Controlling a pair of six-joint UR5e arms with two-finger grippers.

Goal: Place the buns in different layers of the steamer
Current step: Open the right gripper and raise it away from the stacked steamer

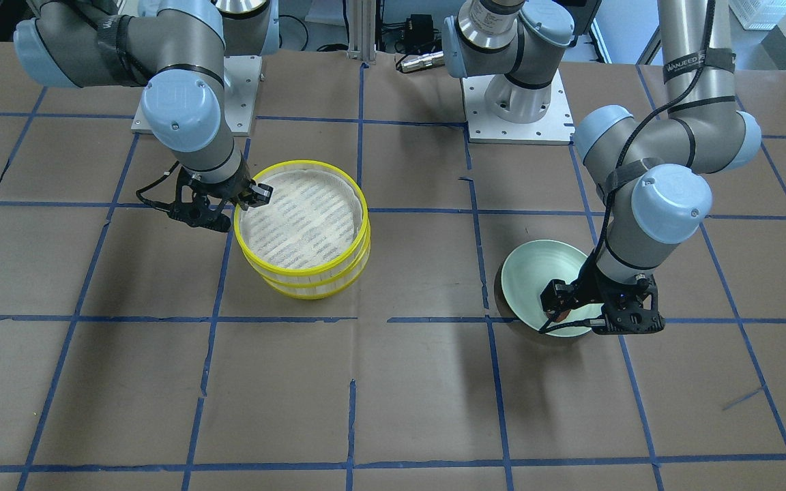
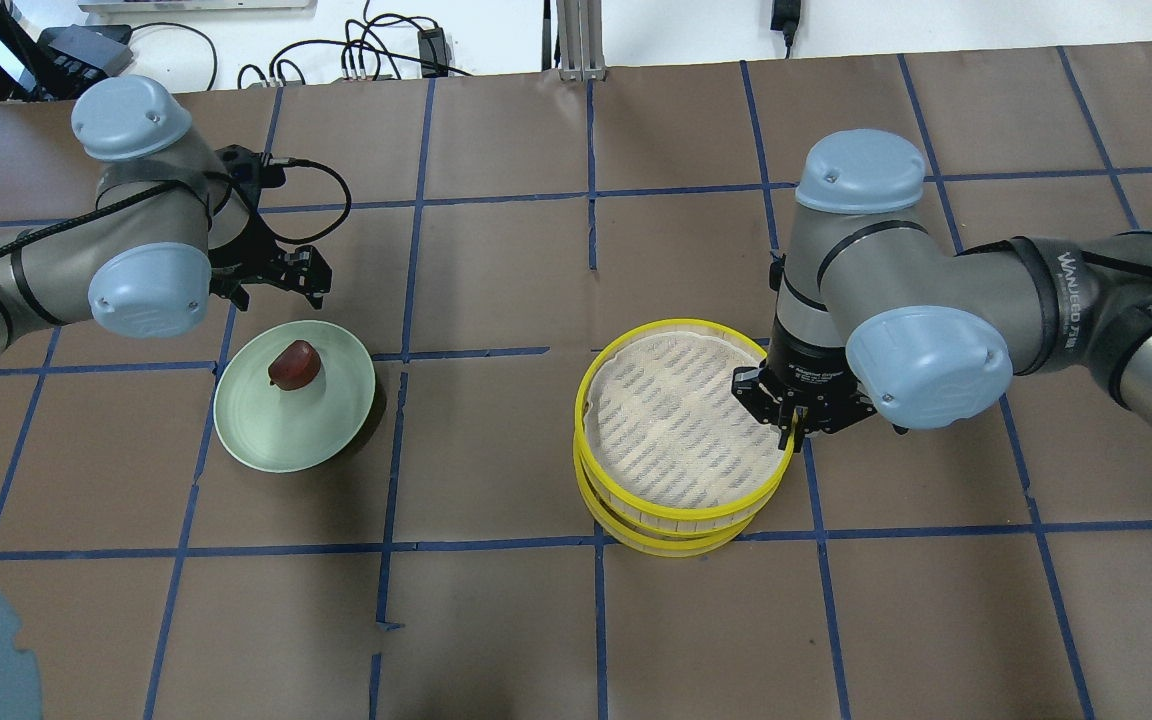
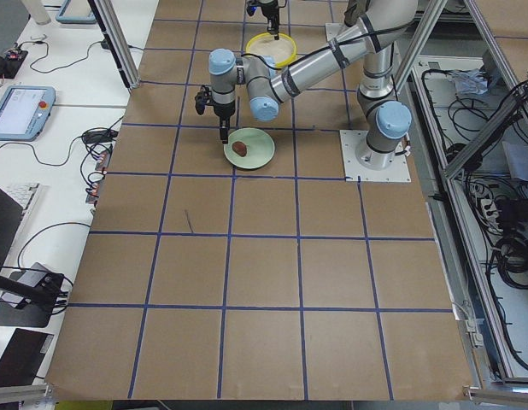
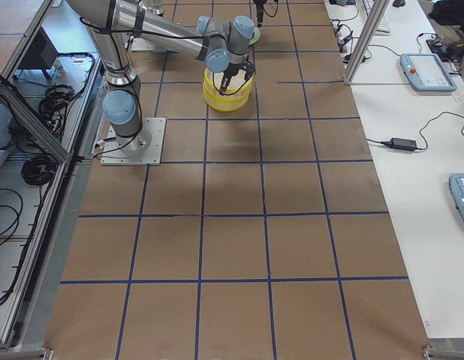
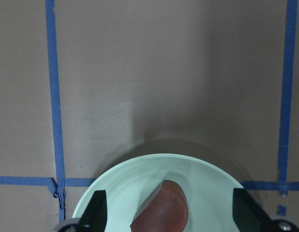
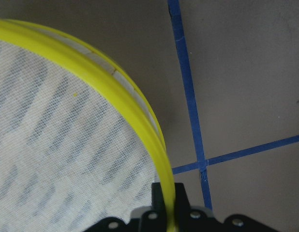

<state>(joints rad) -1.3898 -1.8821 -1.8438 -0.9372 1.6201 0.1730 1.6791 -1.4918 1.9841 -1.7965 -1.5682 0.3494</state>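
Nearest the left wrist camera, at the bottom of its view, the left jaws stand spread wide. One tip is on either side of the reddish-brown bun (image 5: 161,210), and neither touches it. The bun lies on the pale green plate (image 5: 207,171), which rests on the brown desk (image 5: 164,72).

In the right wrist view, the right jaws are pinching the yellow rim of the upper layer (image 6: 57,145). Its woven floor holds no bun.

From overhead, the steamer (image 2: 681,522) sits in the robot's right half of the desk, about midway between the robot's edge and the operators' edge. The upper layer rests slightly askew on the lower layer (image 2: 671,546). The plate lies well apart, toward the desk's left end.

In the front-facing view, one right jaw is inside the rim and the other outside it. The left jaws hang over the operators' side of the plate.

The two side views show both arms too small to add anything.

The task looks at most half done. No bun shows in either layer, and the reddish-brown one is not yet gripped. The white bun appears in no view. It may lie in the lower layer, hidden under the upper one, but that cannot be told. What is left, at the least, is closing on the reddish-brown bun and carrying it across to a layer.
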